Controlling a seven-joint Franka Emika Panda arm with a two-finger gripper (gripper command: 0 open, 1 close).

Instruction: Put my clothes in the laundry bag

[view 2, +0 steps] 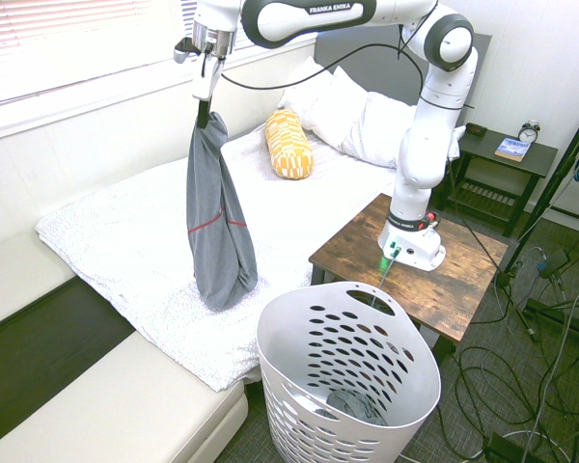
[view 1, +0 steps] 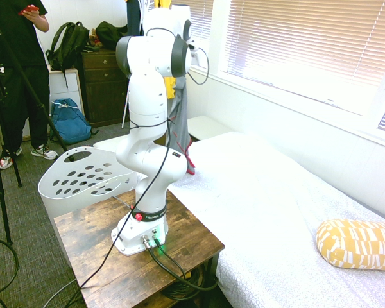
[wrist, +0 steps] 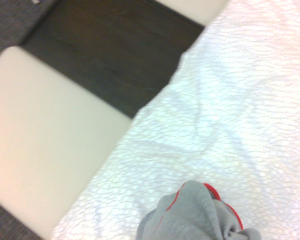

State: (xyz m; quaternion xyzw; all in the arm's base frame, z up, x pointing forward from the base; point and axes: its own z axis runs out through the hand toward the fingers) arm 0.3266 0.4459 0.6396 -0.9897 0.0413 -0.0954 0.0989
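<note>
Grey clothes (view 2: 215, 217) hang limp over the bed edge, gripper (view 2: 205, 104) pinched shut on their top. We judge them light, floppy; w/ basket (view 2: 405, 362) nearby, hold the bunched top.

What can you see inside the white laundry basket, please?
Some grey fabric lies at the bottom of the basket; its near wall covers the rest of the bottom.

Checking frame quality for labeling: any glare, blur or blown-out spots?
First exterior view: window blinds overexposed, arm backlit. Second exterior view: sharp, evenly lit, grey clothes clear. Wrist view: soft focus, white bedspread nearly washed out.
</note>
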